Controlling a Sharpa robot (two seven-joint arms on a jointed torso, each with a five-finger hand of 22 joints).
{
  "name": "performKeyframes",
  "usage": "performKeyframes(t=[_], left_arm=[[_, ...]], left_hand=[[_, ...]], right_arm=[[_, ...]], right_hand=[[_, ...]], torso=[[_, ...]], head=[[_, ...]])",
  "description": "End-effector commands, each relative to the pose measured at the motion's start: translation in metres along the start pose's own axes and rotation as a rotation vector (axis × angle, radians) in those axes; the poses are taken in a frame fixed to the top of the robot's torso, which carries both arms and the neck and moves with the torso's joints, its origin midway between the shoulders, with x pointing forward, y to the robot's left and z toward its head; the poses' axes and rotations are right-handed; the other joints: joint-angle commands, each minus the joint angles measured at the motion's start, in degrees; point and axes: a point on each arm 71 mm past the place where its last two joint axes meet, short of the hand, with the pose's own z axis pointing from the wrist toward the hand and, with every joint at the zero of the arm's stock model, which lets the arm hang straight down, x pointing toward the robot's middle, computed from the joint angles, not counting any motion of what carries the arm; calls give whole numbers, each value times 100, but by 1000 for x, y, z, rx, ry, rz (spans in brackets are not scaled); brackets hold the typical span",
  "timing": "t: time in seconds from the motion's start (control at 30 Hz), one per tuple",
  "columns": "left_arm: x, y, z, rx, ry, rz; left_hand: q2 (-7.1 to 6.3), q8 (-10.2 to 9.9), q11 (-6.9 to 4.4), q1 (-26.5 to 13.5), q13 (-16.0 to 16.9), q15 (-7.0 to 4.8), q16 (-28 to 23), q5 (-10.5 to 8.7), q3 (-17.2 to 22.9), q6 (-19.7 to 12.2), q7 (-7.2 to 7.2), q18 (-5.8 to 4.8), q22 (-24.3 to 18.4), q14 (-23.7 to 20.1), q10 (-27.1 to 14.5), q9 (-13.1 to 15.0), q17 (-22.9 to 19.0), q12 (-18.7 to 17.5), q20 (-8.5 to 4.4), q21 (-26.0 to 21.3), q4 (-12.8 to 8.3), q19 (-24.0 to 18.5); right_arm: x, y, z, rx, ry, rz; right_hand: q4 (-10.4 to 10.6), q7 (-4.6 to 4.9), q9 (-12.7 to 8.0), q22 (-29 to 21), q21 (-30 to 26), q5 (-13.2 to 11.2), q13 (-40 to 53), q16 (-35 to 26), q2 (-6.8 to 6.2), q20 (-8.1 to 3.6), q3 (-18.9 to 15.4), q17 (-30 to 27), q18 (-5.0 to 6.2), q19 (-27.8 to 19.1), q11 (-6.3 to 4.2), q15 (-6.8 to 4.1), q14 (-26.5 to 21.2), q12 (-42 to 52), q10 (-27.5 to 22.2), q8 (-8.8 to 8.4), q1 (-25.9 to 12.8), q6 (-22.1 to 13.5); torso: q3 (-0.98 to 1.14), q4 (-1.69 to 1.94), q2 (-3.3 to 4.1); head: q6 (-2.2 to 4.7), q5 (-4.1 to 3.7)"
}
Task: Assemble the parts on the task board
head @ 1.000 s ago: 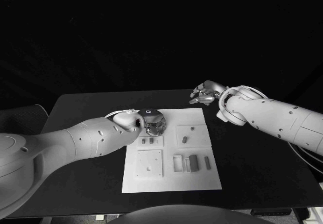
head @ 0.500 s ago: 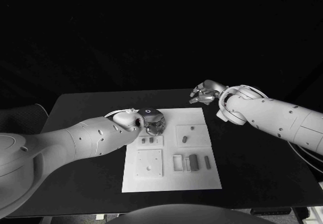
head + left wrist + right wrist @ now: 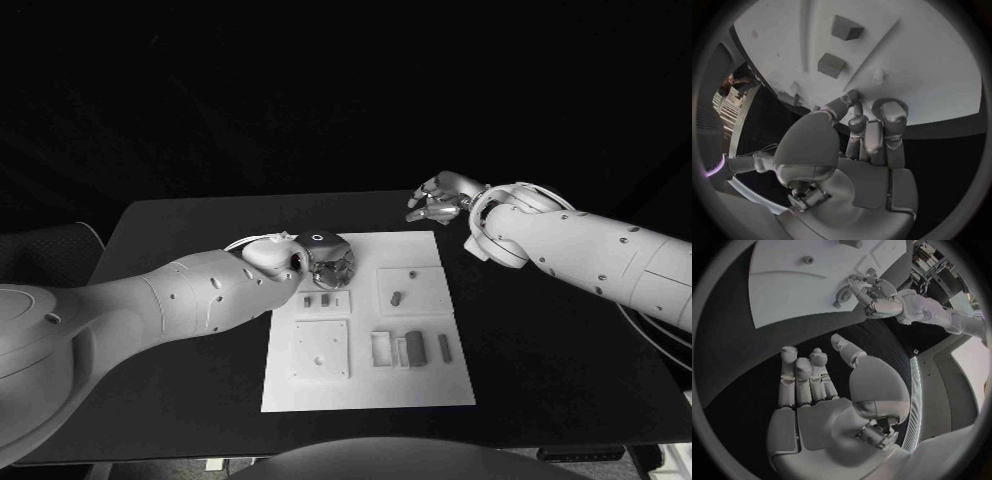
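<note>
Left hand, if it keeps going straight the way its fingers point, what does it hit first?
Most likely the task board itself: the left hand points down at the plate's far end, short of the two grey parts. Its height above the board is unclear.

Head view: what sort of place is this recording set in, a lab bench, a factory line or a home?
Most likely a robotics lab test bench. A bare black table carries a single white task board with small parts in recesses, against a blacked-out backdrop. Both hands, left and right, hold nothing.
</note>
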Motion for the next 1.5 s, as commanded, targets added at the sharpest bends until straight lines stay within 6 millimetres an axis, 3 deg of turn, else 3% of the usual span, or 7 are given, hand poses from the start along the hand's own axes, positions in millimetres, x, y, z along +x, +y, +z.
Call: performKeyframes(t=[0.03,0.07,0.93,1.33,1.5], left_arm=[[-2,-2,0,13,-30,-3],[-2,-2,0,14,-34,-8],[0,1,-14,14,4,-65],[-31,26,-30,-34,-3,-63],[-31,32,-35,-52,18,-69]], left_hand=[[79,60,-13,16,9,-27,-36,11,17,318,224,699,106,41,25,47,27,-25,41,37,-44,-15],[67,95,-25,54,14,-38,-39,-62,85,363,216,691,98,56,36,67,52,-29,45,34,-39,-15],[55,174,-58,-21,42,-70,-60,-64,230,437,178,665,82,107,80,134,117,-49,48,46,-1,17],[56,178,-58,-29,45,-70,-62,-63,246,434,177,663,81,113,82,142,133,-53,46,45,-4,16],[53,181,-59,-35,47,-70,-63,-63,250,436,177,662,81,116,85,145,140,-55,46,46,-4,15]], right_arm=[[1,2,0,-10,11,-9],[1,1,0,-10,10,-9],[-1,-2,-1,-4,7,-10],[-1,-3,-2,-2,8,-10],[-1,-3,-2,-1,8,-11]], right_hand=[[34,44,-2,-5,16,-1,-6,37,2,-33,0,-5,93,-11,12,-52,0,21,-22,-13,-72,-9],[37,45,-2,-6,17,-1,-6,37,1,-33,-1,-5,93,-10,12,-52,0,22,-22,-13,-76,-9],[54,44,-2,-6,18,0,-7,40,-9,-35,-6,-6,93,-10,12,-53,1,27,-23,-13,-92,-11],[56,44,-2,-7,18,0,-7,40,-14,-36,-5,-7,93,-10,11,-53,0,28,-24,-13,-92,-12],[57,44,-2,-7,18,0,-8,41,-15,-37,-5,-7,93,-10,11,-53,0,28,-24,-13,-92,-12]], torso=[[2,-1,0],[1,-1,0],[5,4,-5],[4,12,-9],[0,10,-4]], head=[[2,4],[3,5],[29,20],[62,60],[67,66]])
